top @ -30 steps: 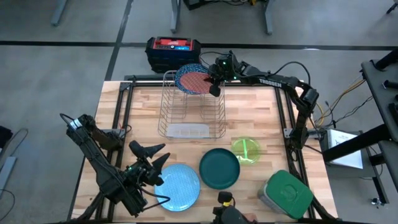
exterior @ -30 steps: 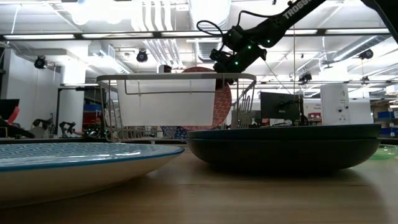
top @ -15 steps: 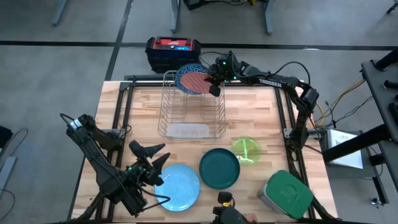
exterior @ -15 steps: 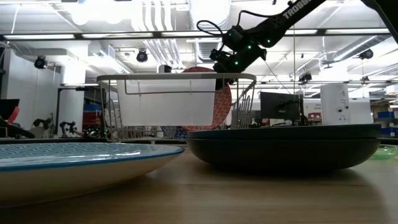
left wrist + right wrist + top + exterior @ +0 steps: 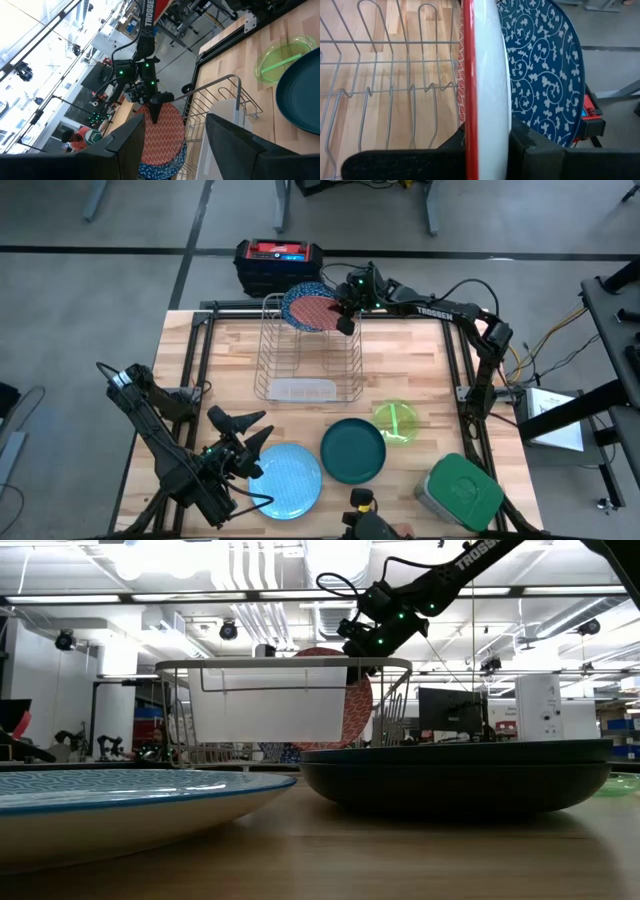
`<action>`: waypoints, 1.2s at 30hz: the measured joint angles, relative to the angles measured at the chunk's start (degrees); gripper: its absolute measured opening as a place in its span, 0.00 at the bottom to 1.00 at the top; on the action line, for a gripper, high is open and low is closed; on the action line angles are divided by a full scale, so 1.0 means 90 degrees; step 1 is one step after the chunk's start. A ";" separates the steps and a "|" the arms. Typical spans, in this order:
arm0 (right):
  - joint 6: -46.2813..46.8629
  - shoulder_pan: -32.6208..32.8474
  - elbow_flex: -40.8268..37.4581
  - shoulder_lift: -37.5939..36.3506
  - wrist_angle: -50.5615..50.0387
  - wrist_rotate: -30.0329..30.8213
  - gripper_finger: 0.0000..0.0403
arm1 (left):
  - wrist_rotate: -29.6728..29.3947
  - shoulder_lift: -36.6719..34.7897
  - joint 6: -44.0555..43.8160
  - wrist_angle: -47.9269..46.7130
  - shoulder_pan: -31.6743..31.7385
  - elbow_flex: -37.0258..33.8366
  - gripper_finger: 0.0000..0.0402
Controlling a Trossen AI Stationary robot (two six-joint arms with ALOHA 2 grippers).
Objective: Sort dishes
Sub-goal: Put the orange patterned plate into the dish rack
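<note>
Right wrist view: red-patterned round plate (image 5: 480, 90) pinched on edge at the far end of the silver wire rack (image 5: 380, 85).

The right gripper (image 5: 345, 318) holds the plate's rim between nearly closed fingers, upright just beside the blue round plate with white scrollwork (image 5: 545, 75) already racked. If it lets go before the rim seats between wires, the plate could tip against its neighbour or slide off the rack. The left gripper (image 5: 238, 427) waits half open at the near left, beside the light blue round plate (image 5: 285, 478).
</note>
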 joint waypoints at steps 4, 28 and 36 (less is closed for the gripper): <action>-0.0032 0.0000 -0.0012 0.0000 0.0000 0.0002 0.09 | 0.0000 0.0001 0.0000 0.0000 0.0000 0.0000 0.50; -0.0031 0.0002 -0.0051 0.0000 0.0021 0.0000 0.12 | 0.0000 -0.0001 0.0000 0.0000 0.0000 0.0000 0.50; 0.0029 0.0005 -0.0051 -0.0002 0.0056 -0.0017 0.13 | 0.0000 -0.0001 0.0000 0.0000 0.0000 0.0000 0.50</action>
